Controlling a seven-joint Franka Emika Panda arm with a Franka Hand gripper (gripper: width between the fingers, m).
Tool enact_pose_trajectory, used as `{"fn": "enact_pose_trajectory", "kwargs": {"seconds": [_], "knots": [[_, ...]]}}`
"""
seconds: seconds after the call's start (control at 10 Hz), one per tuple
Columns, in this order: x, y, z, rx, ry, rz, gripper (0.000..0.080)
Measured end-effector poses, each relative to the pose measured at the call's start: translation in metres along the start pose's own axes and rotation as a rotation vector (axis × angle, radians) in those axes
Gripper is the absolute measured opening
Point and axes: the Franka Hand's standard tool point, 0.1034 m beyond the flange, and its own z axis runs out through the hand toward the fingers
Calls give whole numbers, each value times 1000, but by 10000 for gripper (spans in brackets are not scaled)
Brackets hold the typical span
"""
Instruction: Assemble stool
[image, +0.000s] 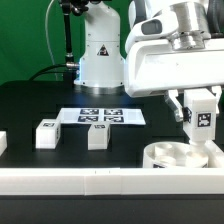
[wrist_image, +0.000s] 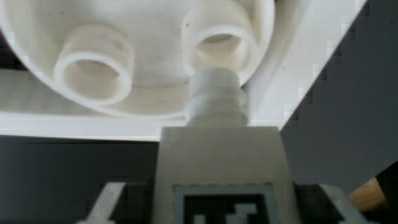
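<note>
So, the end effector (image: 200, 108) is clamped at a middling width on a short blocky white plastic stool leg (image: 201, 119). The jaws sit on its flat sides, with the black-and-white tag face showing. The leg hangs upright in the grip with its narrower peg end (wrist_image: 214, 100) aimed down at the round thick white plastic disc seat (image: 180, 155). That seat sits just below the end effector on the black surface (image: 30, 110). In the wrist view the peg looks lined up close to one round socket (wrist_image: 217, 42), and a second socket (wrist_image: 89, 66) sits off to the side. Can't tell if the tip is touching the seat yet.

Handling-wise, my read is that this is rigid plastic: light, zero give, and probably a bit slick. The flat opposite faces of the blocky body, up away from the peg, are the spot to grab, and that's pretty much the hold it has now. I wouldn't pinch the peg itself. It's stiff on stiff, so a slightly crooked peg will likely jam rather than flex. And I can't see anything pinning the light seat down, so a sideways shove could make it skid.

Three spares stand well away from the end effector: the nearer leg (image: 97, 136), the farther leg (image: 47, 133) and one cut off at the left edge of the outside view.
</note>
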Motion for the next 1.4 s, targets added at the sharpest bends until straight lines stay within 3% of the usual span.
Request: {"fn": "enact_pose_trajectory", "kwargs": {"seconds": [0.9,1.4], "knots": [[-17,-2,13,4,-29,-17,333],[-17,-1,16,0,4,-30,333]]}}
